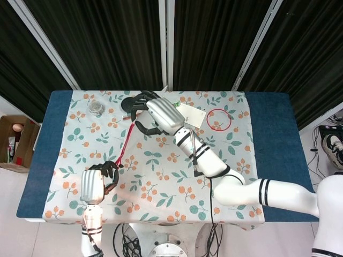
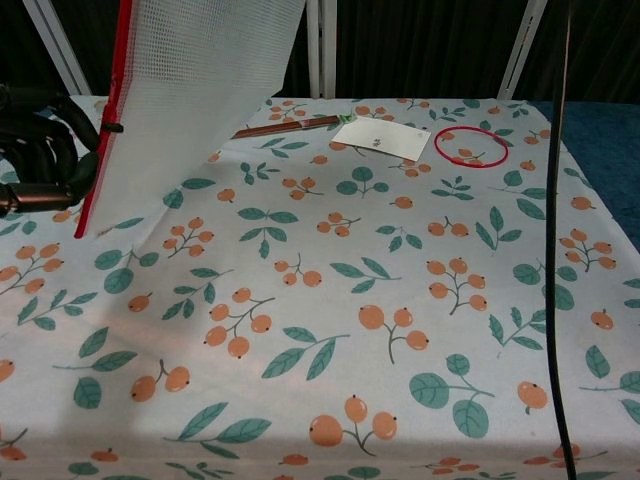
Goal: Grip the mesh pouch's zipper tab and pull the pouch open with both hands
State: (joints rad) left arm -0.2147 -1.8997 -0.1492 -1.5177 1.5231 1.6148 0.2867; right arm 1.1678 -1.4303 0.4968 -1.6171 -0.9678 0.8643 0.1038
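The mesh pouch [image 2: 195, 90] hangs clear of the surface [image 1: 225, 155], stretched between 2 hands. The right hand [image 1: 158, 115] grips its far end, near the black lid [image 1: 128, 103]; the left hand [image 1: 99, 182] pinches the red zipper edge [image 2: 108, 120]. Tension along the zipper line should be kept steady, without twisting.

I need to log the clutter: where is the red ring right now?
The red ring lies on the table's far right side, just right of the white card.
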